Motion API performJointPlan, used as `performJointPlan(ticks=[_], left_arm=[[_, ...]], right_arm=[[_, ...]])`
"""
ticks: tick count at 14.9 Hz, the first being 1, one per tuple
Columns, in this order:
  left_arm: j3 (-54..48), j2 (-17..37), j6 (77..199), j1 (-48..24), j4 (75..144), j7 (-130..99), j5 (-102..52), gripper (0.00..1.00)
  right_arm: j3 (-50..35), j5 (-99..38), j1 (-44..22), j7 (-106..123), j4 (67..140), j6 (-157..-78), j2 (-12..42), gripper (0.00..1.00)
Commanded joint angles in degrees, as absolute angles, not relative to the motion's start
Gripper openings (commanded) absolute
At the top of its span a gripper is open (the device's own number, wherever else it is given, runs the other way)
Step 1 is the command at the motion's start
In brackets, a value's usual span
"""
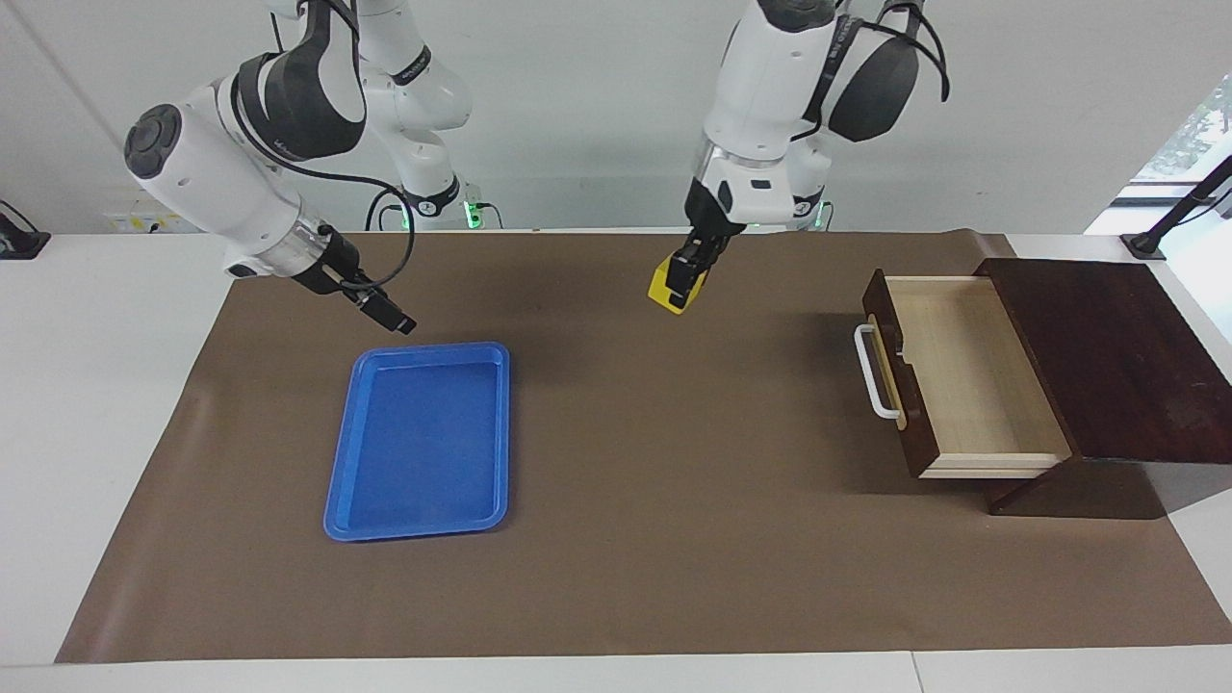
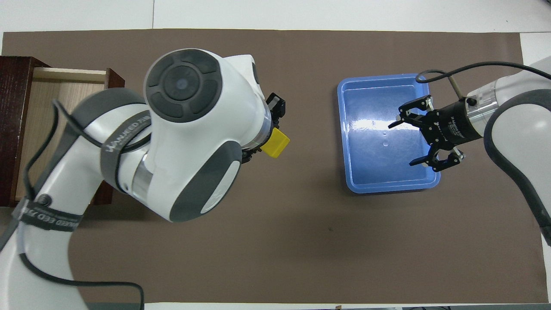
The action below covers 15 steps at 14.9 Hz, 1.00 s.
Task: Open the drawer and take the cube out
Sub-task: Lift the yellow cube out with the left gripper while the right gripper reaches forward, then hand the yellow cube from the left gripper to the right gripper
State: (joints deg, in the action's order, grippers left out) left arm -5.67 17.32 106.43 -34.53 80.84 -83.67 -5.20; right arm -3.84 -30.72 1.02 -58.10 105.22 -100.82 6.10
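Observation:
The dark brown drawer with its white bar handle stands pulled out of its cabinet at the left arm's end of the table. Its pale interior shows nothing inside. It also shows in the overhead view, partly hidden by the left arm. My left gripper is shut on the yellow cube and holds it in the air over the brown mat, between the drawer and the tray. My right gripper is open and empty over the blue tray.
A blue plastic tray lies on the brown mat toward the right arm's end, with nothing in it. The mat covers most of the white table.

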Motion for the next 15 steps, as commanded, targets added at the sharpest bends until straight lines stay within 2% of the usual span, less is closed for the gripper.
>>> performJointPlan(ticks=[1, 5, 11, 15], left_arm=[[-4.5, 18.6, 105.6, -36.6, 78.3, -83.6, -4.2, 0.00], [-4.1, 18.5, 106.3, -36.5, 79.2, -104.0, -4.0, 0.00], [-4.0, 18.5, 106.6, -36.7, 80.8, -127.9, -2.3, 0.00], [-4.0, 21.2, 104.2, -40.0, 80.4, -139.3, 1.9, 0.00]], right_arm=[[-3.9, -37.0, -1.0, -63.8, 107.5, -103.8, 6.7, 1.00], [-3.9, -41.9, -2.1, -65.6, 110.3, -104.1, 6.4, 1.00], [-3.9, -42.8, -3.1, -67.2, 110.3, -105.0, 6.4, 1.00], [-4.0, -45.9, -5.0, -71.0, 110.3, -107.9, 6.5, 1.00]])
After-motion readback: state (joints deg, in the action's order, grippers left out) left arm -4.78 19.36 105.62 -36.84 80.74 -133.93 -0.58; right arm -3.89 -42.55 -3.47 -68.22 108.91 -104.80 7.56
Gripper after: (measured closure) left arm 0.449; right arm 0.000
